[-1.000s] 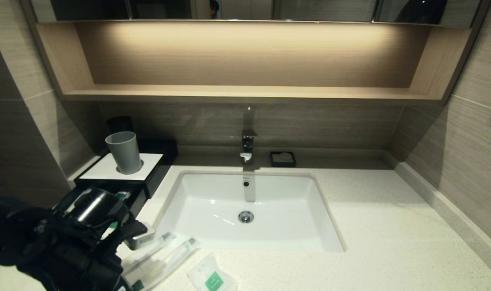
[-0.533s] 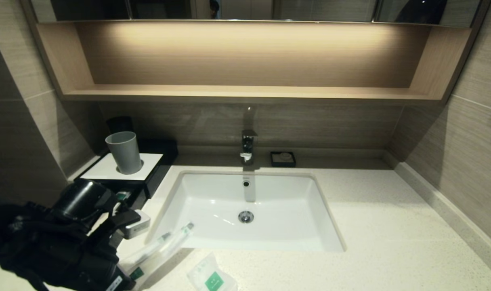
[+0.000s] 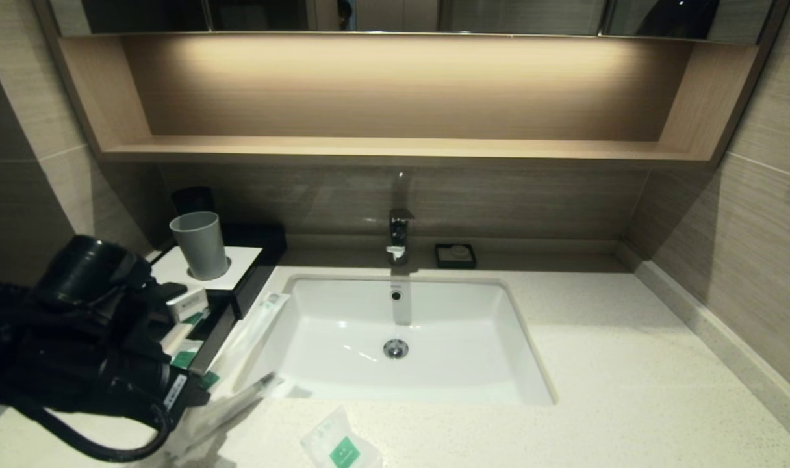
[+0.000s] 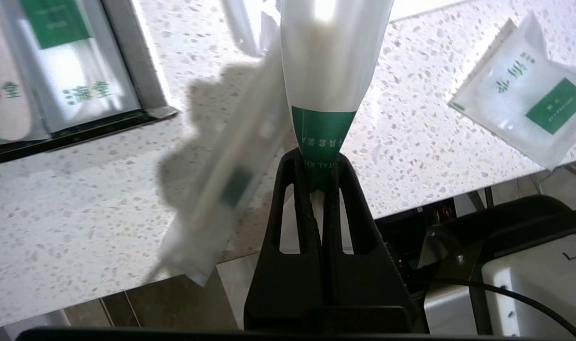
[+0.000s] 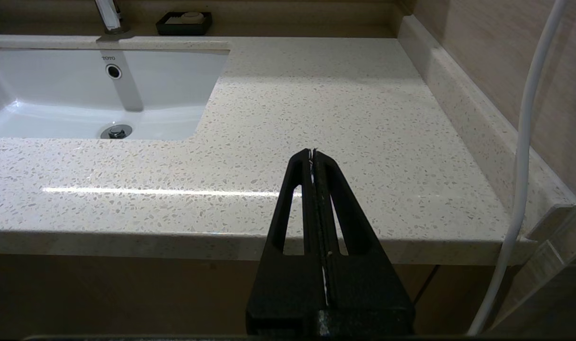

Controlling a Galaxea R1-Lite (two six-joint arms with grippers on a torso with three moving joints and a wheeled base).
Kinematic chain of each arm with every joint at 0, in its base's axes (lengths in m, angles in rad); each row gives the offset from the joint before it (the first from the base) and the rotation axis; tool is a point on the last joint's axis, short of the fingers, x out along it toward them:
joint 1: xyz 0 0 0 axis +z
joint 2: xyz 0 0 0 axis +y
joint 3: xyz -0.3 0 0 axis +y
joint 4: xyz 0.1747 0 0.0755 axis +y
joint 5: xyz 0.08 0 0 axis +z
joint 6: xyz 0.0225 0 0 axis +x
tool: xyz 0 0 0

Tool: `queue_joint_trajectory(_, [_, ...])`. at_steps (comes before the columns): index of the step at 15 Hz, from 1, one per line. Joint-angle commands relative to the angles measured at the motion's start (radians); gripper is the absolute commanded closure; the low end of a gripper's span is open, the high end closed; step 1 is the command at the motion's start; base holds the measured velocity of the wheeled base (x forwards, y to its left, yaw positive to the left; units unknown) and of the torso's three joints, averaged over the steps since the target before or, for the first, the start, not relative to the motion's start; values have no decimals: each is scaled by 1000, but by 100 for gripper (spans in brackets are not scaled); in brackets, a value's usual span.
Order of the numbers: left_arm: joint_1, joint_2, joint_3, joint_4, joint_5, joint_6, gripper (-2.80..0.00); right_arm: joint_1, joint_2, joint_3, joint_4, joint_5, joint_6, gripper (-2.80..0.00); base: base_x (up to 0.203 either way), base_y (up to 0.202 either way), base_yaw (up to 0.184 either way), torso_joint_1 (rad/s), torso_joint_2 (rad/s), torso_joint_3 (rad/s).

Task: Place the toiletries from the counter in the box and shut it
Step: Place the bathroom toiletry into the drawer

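My left gripper [image 4: 318, 158] is shut on the green end of one clear-wrapped stick [image 4: 323, 71] and holds it above the counter [image 3: 596, 364], beside the box's open drawer [image 3: 208, 344]. In the head view this stick [image 3: 258, 318] slants up toward the sink's left rim. The second stick [image 3: 232, 403] lies loose beside it [image 4: 231, 161], blurred, one end past the counter's front edge. The sachet [image 3: 340, 445] with a green label lies flat on the counter [image 4: 525, 113]. The black box [image 3: 255, 283] has a white top. My right gripper [image 5: 312, 154] is shut and empty, at the counter's front right.
A grey cup [image 3: 200, 246] stands on the box's white top. The drawer holds wrapped packets with green labels [image 4: 56, 71]. The white sink [image 3: 401, 390] is inset mid-counter, with a tap [image 3: 398, 237] and a black soap dish [image 3: 455, 255] behind it. A wooden shelf [image 3: 395, 149] runs above.
My left arm has risen and moved back and left toward the drawer, lifting one stick by its green end. The second stick has come apart from it and stays low by the counter's edge.
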Motion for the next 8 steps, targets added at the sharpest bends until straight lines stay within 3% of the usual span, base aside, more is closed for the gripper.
queue_joint_trajectory(1, [92, 14, -82, 42, 6, -1, 0, 0, -2, 0, 0, 0, 0, 0, 0, 0, 0, 0, 0, 0])
queue_joint_trajectory(5, [285, 91, -296, 176, 25, 29, 0, 0, -2, 0, 0, 0, 0, 0, 0, 0, 0, 0, 0, 0])
queue_joint_trajectory(8, [363, 132, -412, 298, 41, 82, 0, 0, -2, 2, 0, 0, 0, 0, 0, 0, 0, 0, 0, 0])
